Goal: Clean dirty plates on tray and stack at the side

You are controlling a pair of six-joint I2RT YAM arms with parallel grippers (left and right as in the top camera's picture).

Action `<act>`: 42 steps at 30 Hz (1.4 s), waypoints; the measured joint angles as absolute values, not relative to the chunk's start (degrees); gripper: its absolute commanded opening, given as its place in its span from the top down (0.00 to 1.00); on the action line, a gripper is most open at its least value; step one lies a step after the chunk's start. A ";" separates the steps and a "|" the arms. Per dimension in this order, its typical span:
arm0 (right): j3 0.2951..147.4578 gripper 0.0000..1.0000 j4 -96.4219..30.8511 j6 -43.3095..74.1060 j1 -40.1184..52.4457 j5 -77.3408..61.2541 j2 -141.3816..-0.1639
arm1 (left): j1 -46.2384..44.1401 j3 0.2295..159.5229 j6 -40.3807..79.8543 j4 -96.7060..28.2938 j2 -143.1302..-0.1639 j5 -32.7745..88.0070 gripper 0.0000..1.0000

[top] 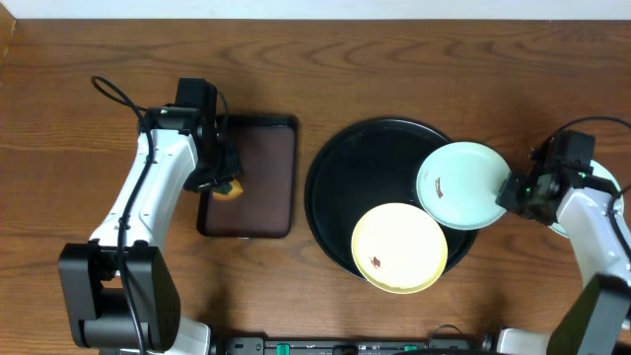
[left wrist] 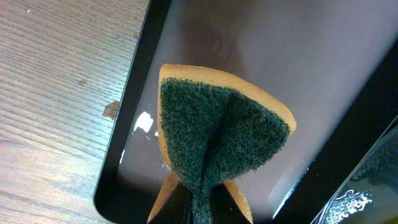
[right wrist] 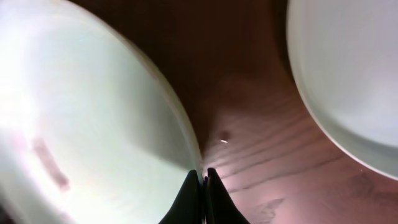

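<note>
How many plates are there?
3. A yellow plate on the tray, a mint plate in the right gripper, and a pale plate on the table beside it, mostly hidden from overhead.

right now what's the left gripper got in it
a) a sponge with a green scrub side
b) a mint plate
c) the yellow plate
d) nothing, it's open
A: the left wrist view shows the left gripper pinching a yellow sponge, folded with its green scrub side facing the camera, over the brown tray.
</note>
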State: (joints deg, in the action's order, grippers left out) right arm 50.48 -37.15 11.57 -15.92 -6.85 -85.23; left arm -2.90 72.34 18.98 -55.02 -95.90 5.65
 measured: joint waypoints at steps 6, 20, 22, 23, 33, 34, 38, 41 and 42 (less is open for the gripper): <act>51.83 0.99 -34.02 13.10 -9.98 -12.16 -81.69 | -2.90 72.34 18.94 -54.92 -95.90 5.65 0.92; 51.92 0.75 -21.71 31.38 4.71 -8.27 -97.54 | -2.90 72.34 17.08 -53.76 -95.90 6.59 0.93; 51.92 0.69 -20.95 31.88 5.56 -8.58 -98.50 | -2.90 72.34 16.86 -53.76 -95.90 6.74 0.92; 51.94 0.69 -20.47 30.96 5.85 -8.80 -98.50 | -2.90 72.34 16.82 -53.76 -95.90 6.76 0.93; 53.60 0.86 -20.05 13.45 5.82 -9.23 -97.76 | -2.90 72.34 16.19 -53.76 -95.90 6.98 0.92; 53.60 0.85 -19.64 11.99 5.80 -9.21 -98.00 | -2.90 72.34 16.16 -53.76 -95.90 6.98 0.92; 53.67 0.85 -18.09 9.58 5.76 -9.21 -100.53 | -2.90 72.34 15.27 -53.76 -95.90 8.23 0.92; 53.89 0.89 -17.39 8.86 5.67 -9.43 -102.67 | -2.90 72.34 14.68 -53.76 -95.90 9.34 0.93; 54.00 0.91 -17.10 8.69 5.65 -9.39 -102.76 | -2.90 72.34 14.55 -53.76 -95.90 9.54 0.93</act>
State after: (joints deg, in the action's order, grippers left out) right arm 54.00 -17.10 8.69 5.65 -9.39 -102.76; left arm -2.90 72.34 14.55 -53.76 -95.90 9.54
